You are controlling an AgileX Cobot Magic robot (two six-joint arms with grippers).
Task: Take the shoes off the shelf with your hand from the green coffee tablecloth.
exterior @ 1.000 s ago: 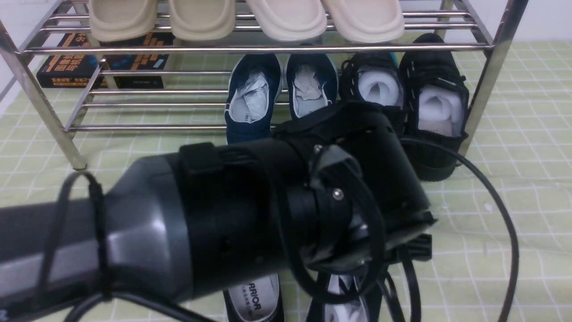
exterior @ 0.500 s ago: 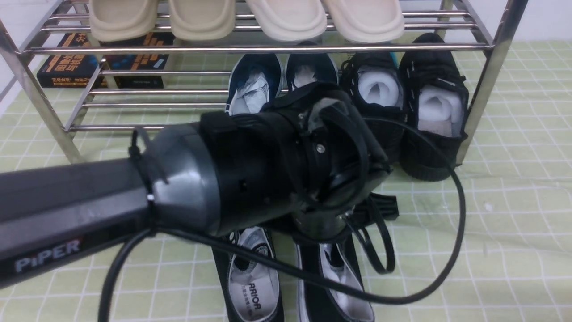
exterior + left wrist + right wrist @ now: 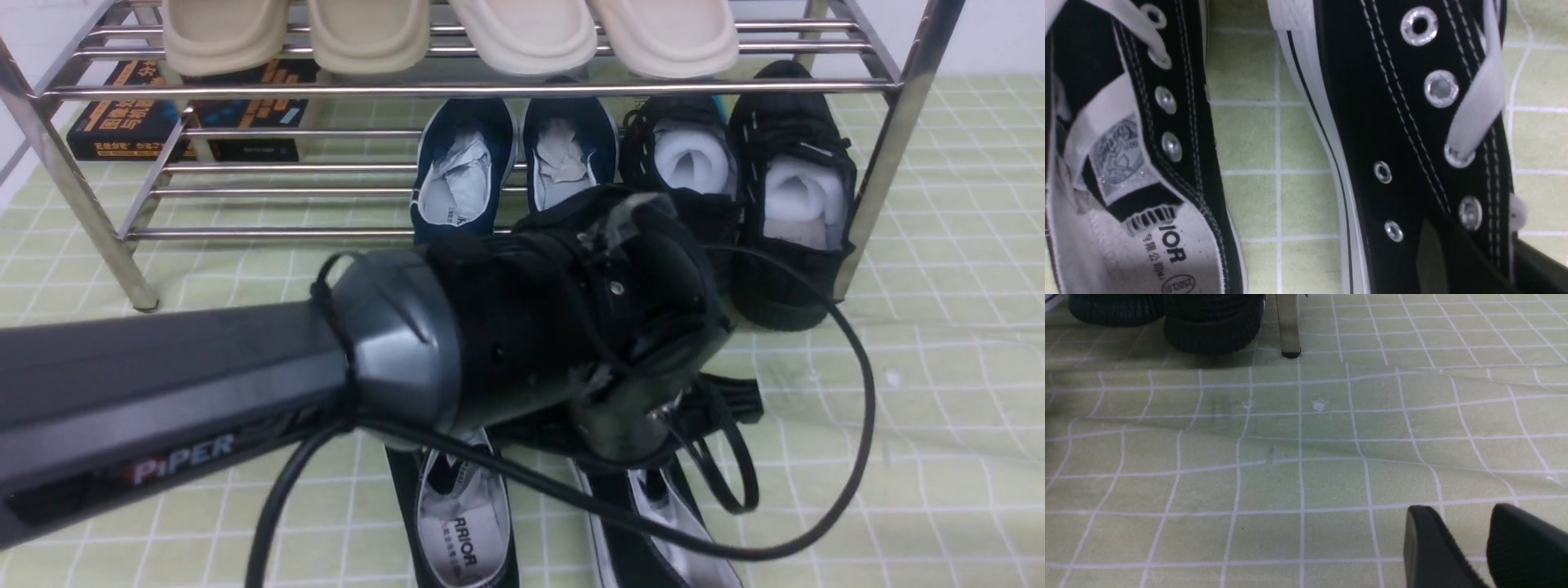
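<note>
The shoes, black canvas sneakers with white laces, lie side by side on the green coffee tablecloth point(image 3: 939, 408) in front of the shelf point(image 3: 457, 87). The left sneaker point(image 3: 461, 531) lies free. My left arm's hand point(image 3: 620, 327) hangs over the right sneaker point(image 3: 653, 523) and hides its front. In the left wrist view my left gripper point(image 3: 1478, 245) is shut on the eyelet edge of the right sneaker point(image 3: 1396, 122), beside the other sneaker point(image 3: 1200, 163). My right gripper point(image 3: 1457, 514) is open over bare cloth, away from the shoes.
Navy slip-ons point(image 3: 465, 175) and black foam-stuffed shoes point(image 3: 792, 204) sit on the shelf's lower tier, beige slippers point(image 3: 522, 28) on the upper one. Books point(image 3: 131, 122) lie behind at the left. A black cable point(image 3: 849, 457) loops right of the arm. A shelf leg point(image 3: 1289, 326) stands ahead of the right gripper.
My left arm has swung about above the sneakers. Over the last half second the right sneaker in its grip has shifted to the right. The left sneaker has stayed put.
</note>
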